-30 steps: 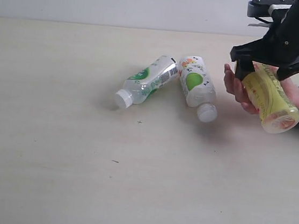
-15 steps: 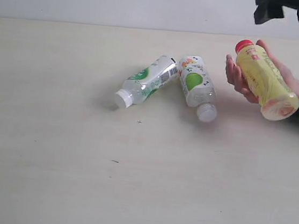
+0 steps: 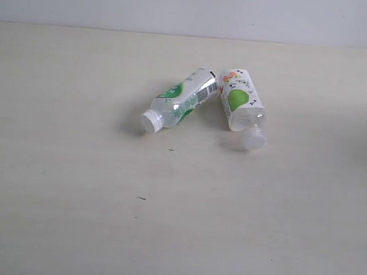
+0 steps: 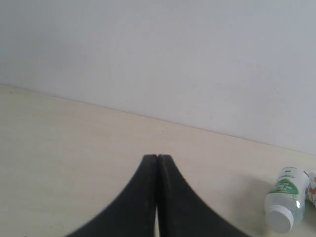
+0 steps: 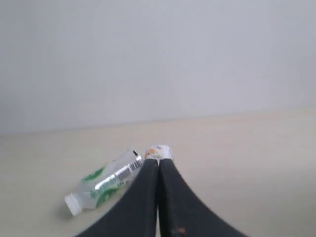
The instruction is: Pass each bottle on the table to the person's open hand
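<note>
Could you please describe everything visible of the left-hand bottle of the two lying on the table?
The left-hand bottle is small and of clear plastic, with a white cap and a green-and-white label bearing a barcode. It lies on its side on the pale table, cap pointing toward the near left in the exterior view. Its base end meets, or almost meets, the second bottle. Nothing else touches it.

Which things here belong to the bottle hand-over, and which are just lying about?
Job: barcode-side bottle, lying down; green-dot bottle, lying down beside it; table; left end effector and right end effector, both shut, empty.
Lying about: tiny dark specks on the table.
</note>
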